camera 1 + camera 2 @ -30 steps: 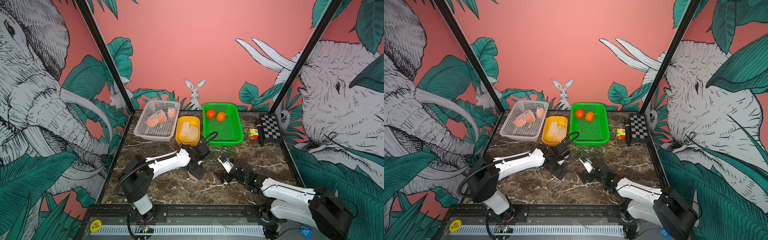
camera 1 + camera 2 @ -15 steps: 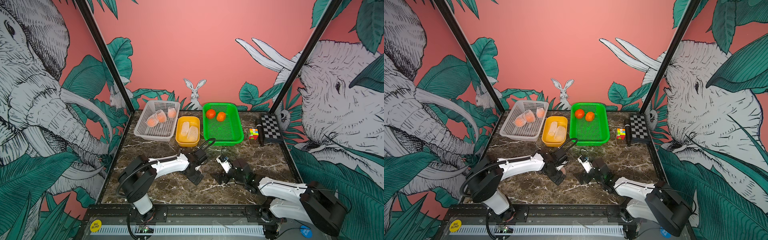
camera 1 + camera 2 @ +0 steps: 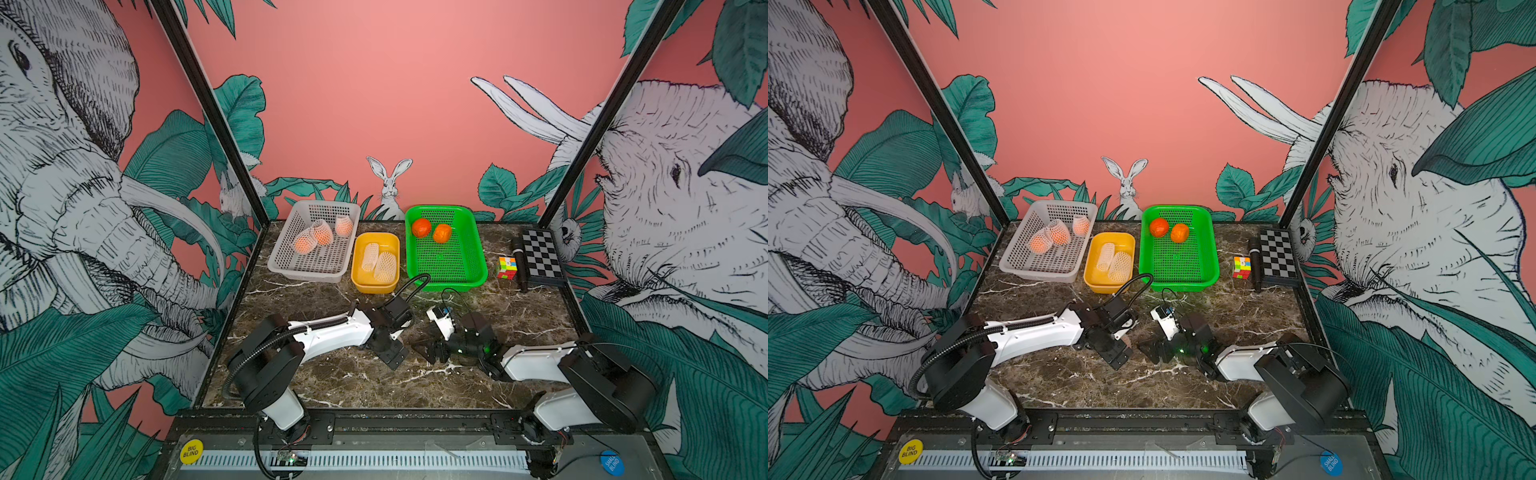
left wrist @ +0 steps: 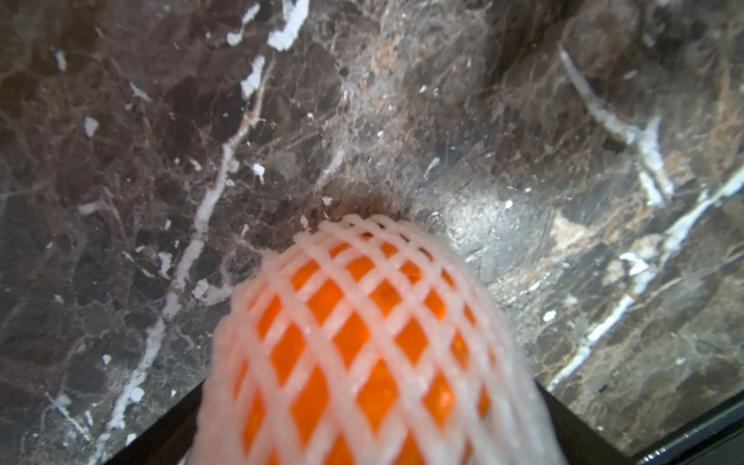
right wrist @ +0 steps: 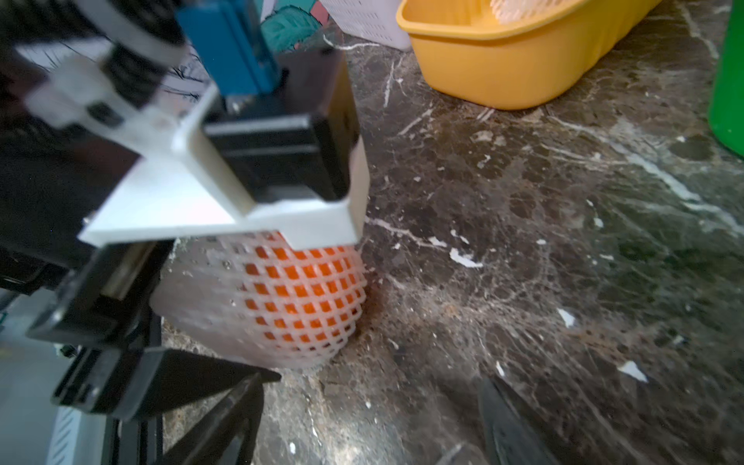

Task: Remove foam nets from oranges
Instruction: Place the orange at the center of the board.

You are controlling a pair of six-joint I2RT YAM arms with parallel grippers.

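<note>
Left claw: jaws spread wide, one on each side of a netted orange. Cannot tell whether the pads press the foam. The fruit sits on the table, near the middle and toward the front edge. Its net is on all round. In both top views the claw hides it.

Left arm: wrist bent down, claw tipped onto the fruit from above. The white forearm runs low and almost level from the front-left base toward the table's middle. A black cable loops up behind the wrist.

Right claw: fingers apart, nothing between them. The tips are low over the marble, just short of the netted orange and aimed at its free end.

Right arm: folded, elbow close to the front-right base. The white forearm lies low and reaches leftward, wrist level. The claw faces the left claw, and the two are just beside each other.

Further out:
- White basket, back left: three netted oranges.
- Yellow tub, just beside it: two empty nets.
- Green tray, next along: two bare oranges at its far end.
- Puzzle cube, black stick and chessboard: right edge, well apart from both claws.
</note>
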